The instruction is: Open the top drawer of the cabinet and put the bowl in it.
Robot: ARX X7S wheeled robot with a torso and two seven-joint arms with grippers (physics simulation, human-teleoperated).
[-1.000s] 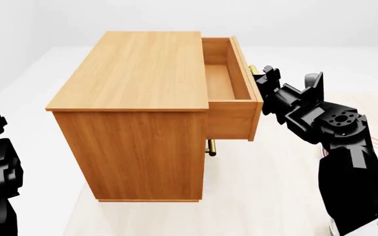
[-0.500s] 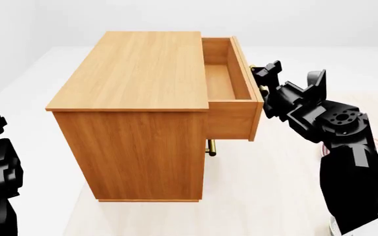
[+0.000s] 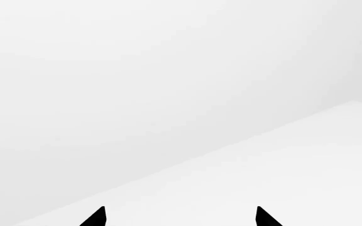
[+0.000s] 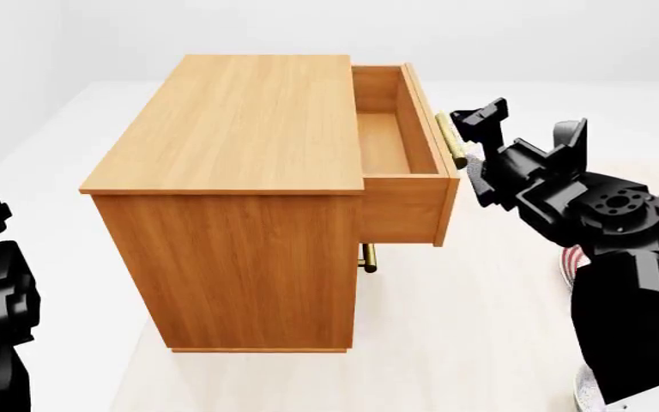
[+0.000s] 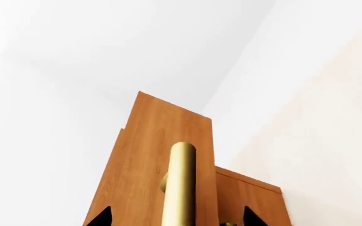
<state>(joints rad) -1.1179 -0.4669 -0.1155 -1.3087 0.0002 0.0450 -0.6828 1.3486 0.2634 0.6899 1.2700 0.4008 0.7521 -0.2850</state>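
Top drawer (image 4: 398, 146) of cabinet (image 4: 238, 206) is open, bowl partly in view. My right pincer (image 4: 475, 123) is spread beside the handle (image 5: 179, 183). Risk: my arm bumps the drawer shut.

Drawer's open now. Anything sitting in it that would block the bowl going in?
Nothing visible: the top drawer shows a bare wooden bottom. The right gripper is beside its handle, outside the box. The bowl is partly in view.
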